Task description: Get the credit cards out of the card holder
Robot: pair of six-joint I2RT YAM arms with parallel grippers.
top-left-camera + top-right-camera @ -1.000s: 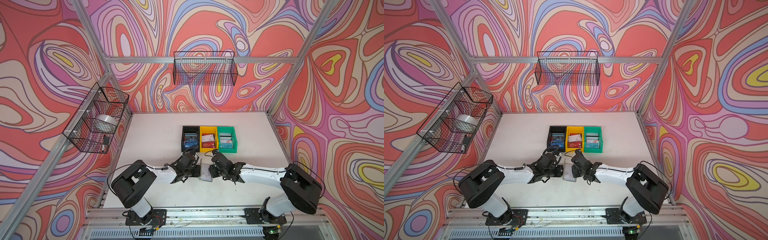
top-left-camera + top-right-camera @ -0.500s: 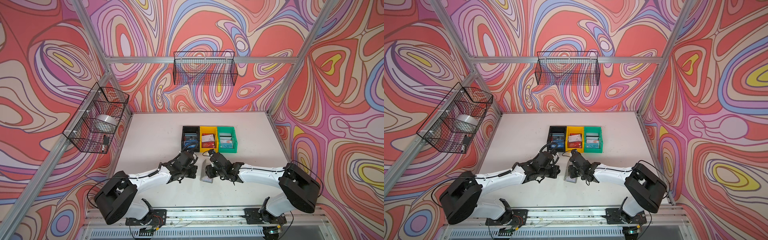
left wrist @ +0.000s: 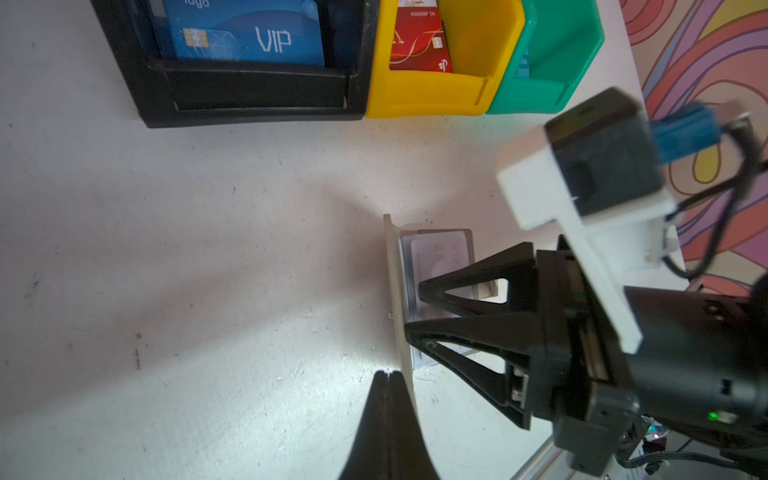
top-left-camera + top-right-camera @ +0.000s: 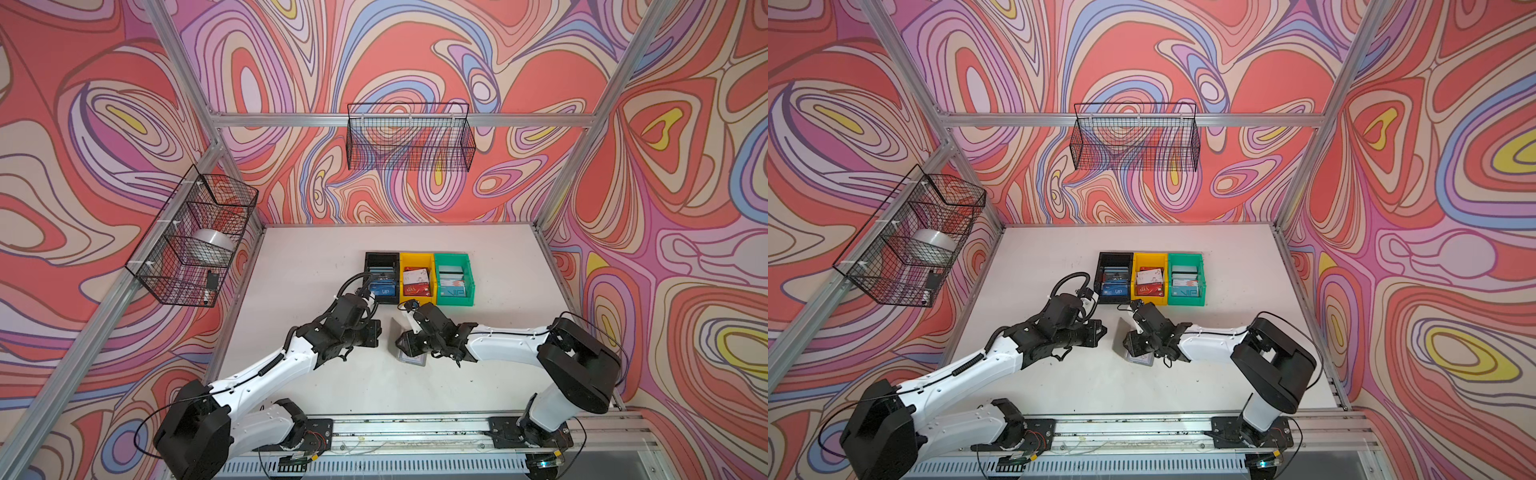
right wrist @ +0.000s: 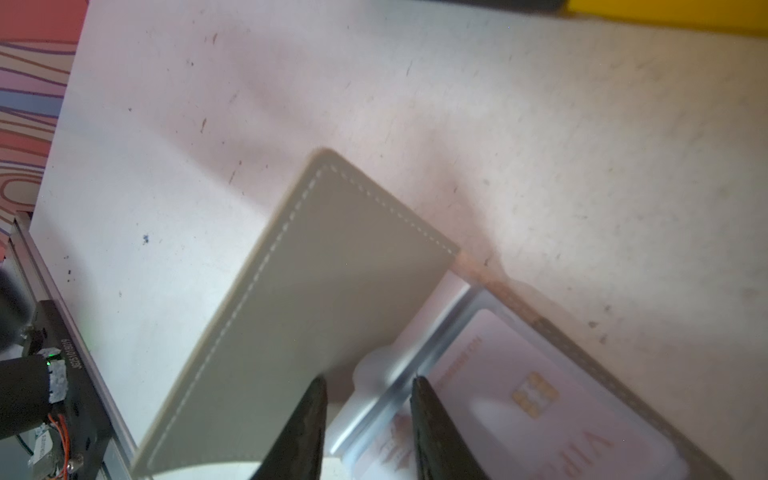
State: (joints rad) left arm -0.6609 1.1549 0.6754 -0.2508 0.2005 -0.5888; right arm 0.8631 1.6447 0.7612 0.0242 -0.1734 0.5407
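The grey card holder (image 4: 412, 358) (image 4: 1140, 359) lies open on the table under my right gripper (image 4: 405, 345) (image 4: 1129, 343). Its stitched cover (image 5: 332, 270) (image 3: 395, 291) stands raised. A pale credit card (image 5: 519, 395) (image 3: 436, 257) with a gold chip sits in a clear sleeve. In the right wrist view my right gripper (image 5: 368, 386) is open. One finger stands against the cover's inner side, the other on the sleeve, with the sleeves' edge between them. My left gripper (image 3: 388, 376) (image 4: 376, 332) (image 4: 1102, 332) is shut and empty, its tip beside the cover's edge.
Behind the grippers stand three bins in a row: a black bin (image 4: 380, 256) with blue cards, a yellow bin (image 4: 417, 256) with red and white cards, and a green bin (image 4: 453, 256) with teal cards. Wire baskets (image 4: 409, 137) (image 4: 195, 241) hang on the walls.
The left arm has risen and its gripper has drawn back a little to the left of the holder. The right gripper has edged left over the holder.
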